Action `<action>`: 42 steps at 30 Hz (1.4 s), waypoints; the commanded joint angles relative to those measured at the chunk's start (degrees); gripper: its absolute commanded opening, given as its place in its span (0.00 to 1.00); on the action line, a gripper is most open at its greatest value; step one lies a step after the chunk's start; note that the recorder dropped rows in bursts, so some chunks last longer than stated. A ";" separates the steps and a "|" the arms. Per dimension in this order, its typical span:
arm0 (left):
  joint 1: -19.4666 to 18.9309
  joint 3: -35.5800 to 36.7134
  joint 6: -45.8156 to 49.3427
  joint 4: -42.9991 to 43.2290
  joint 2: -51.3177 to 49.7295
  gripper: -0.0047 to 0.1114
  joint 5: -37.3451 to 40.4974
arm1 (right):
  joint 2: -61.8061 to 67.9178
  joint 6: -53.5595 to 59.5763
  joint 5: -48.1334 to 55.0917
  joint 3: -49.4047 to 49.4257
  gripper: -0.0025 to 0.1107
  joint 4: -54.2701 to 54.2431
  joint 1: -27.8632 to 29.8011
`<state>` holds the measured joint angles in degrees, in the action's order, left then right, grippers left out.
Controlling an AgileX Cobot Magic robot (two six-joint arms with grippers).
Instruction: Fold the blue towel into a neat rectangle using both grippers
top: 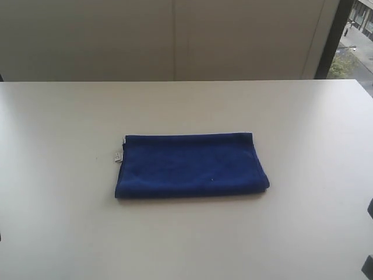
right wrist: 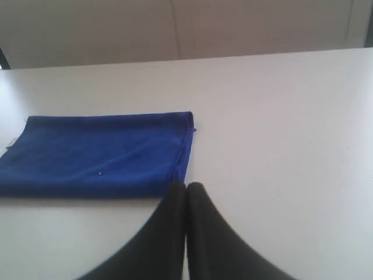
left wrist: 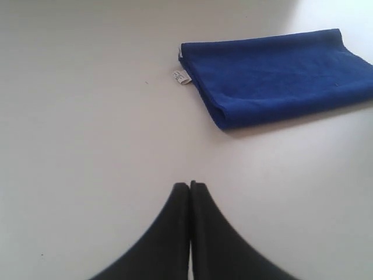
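The blue towel (top: 189,165) lies folded into a flat rectangle in the middle of the white table (top: 58,221), with a small white tag (top: 118,156) sticking out at its left edge. In the left wrist view the towel (left wrist: 280,73) lies well away from my left gripper (left wrist: 190,185), which is shut and empty over bare table. My right gripper (right wrist: 186,186) is also shut and empty, its tips well away from the towel. Neither gripper's jaws show in the exterior view.
The table's far edge meets a pale wall (top: 175,41), with a dark window frame (top: 332,41) at the back right. Small dark parts of the right arm (top: 368,233) show at the exterior view's right edge.
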<state>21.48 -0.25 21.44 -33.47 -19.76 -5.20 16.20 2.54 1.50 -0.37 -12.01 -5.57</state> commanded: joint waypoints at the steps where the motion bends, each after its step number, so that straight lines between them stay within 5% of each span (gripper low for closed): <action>1: -0.11 0.25 -0.48 -0.79 0.33 0.04 0.40 | -7.96 -0.81 6.23 0.37 0.02 -0.09 5.45; 8: -0.11 0.25 -0.48 -0.79 0.33 0.04 0.40 | -13.75 -4.03 17.76 0.37 0.02 -0.09 13.05; 21: -0.11 0.25 -0.48 -0.79 0.33 0.04 0.40 | -16.20 -0.06 18.70 0.37 0.02 5.38 13.05; 27: -0.11 0.25 -0.48 -0.79 0.33 0.04 0.40 | -16.20 -9.61 18.70 0.37 0.02 16.65 13.05; 42: -0.11 0.25 -0.48 -0.79 0.33 0.04 0.40 | -16.20 -6.75 17.72 0.37 0.02 15.04 9.90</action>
<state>21.48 -0.25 21.44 -33.47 -19.76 -5.20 0.36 -5.47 19.98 -0.37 3.73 4.55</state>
